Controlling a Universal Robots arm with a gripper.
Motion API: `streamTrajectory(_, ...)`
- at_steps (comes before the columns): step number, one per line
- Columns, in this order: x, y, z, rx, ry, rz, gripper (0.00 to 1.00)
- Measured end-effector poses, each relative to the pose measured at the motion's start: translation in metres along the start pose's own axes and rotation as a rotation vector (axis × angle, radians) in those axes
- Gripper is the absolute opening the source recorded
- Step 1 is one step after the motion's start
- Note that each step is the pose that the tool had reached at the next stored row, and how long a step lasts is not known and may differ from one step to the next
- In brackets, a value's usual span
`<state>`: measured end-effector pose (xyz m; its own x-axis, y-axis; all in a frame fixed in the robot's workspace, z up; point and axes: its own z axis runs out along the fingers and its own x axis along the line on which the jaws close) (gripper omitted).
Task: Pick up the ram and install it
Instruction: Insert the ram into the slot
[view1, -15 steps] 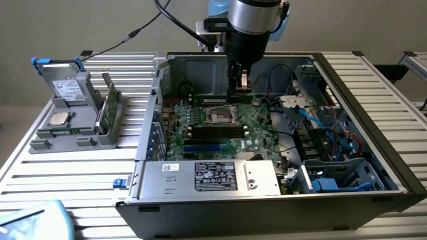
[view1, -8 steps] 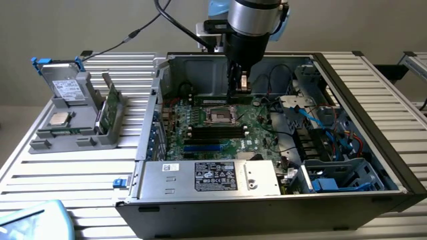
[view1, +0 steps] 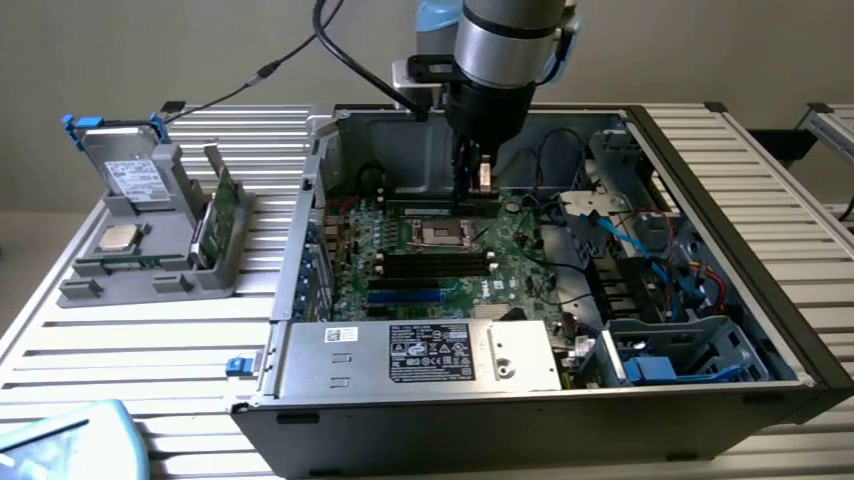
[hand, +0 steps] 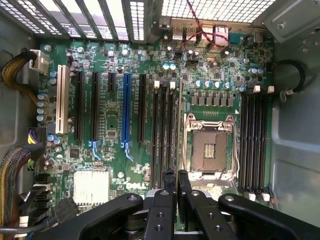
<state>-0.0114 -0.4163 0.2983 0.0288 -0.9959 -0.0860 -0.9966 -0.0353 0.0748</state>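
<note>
The black two-fingered gripper (view1: 477, 197) reaches down into the open grey-and-black computer case (view1: 801, 330), its fingers clenched on the ram (view1: 483, 180), a thin dark-green stick held upright. In the wrist view the ram (hand: 179, 130) is seen edge-on as a thin line running out from the gripper (hand: 176, 176). It is held above the green motherboard (hand: 112, 132), over the strip between a bank of long black memory slots (hand: 164, 135) and the square silver-framed processor socket (hand: 210, 147). Whether it touches the board cannot be told.

A second bank of black memory slots (hand: 254, 145) lies beyond the socket, near the motherboard's edge. A blue expansion slot (hand: 126, 110), a white slot (hand: 62, 97) and a finned silver heat sink (hand: 91, 187) are farther off on the board. A red-and-black twisted wire (hand: 200, 30) crosses the board's rear edge, well apart from the ram.

In the exterior view a silver power-supply box (view1: 414, 355) fills the case's near edge and blue cables (view1: 641, 240) run along the side at the exterior view's right. On the slatted metal worktop (view1: 134, 340), near the edge at the exterior view's left, a grey plastic holder (view1: 80, 290) carries a silver hard drive (view1: 134, 180), a small square silver chip (view1: 120, 237) and an upright green circuit card (view1: 220, 215).
</note>
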Motion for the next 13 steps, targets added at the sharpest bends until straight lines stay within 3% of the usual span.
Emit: streamTrajectory(13,0.002,-0.0018,0.0235,-0.0124,0.0067,-0.088,0.14)
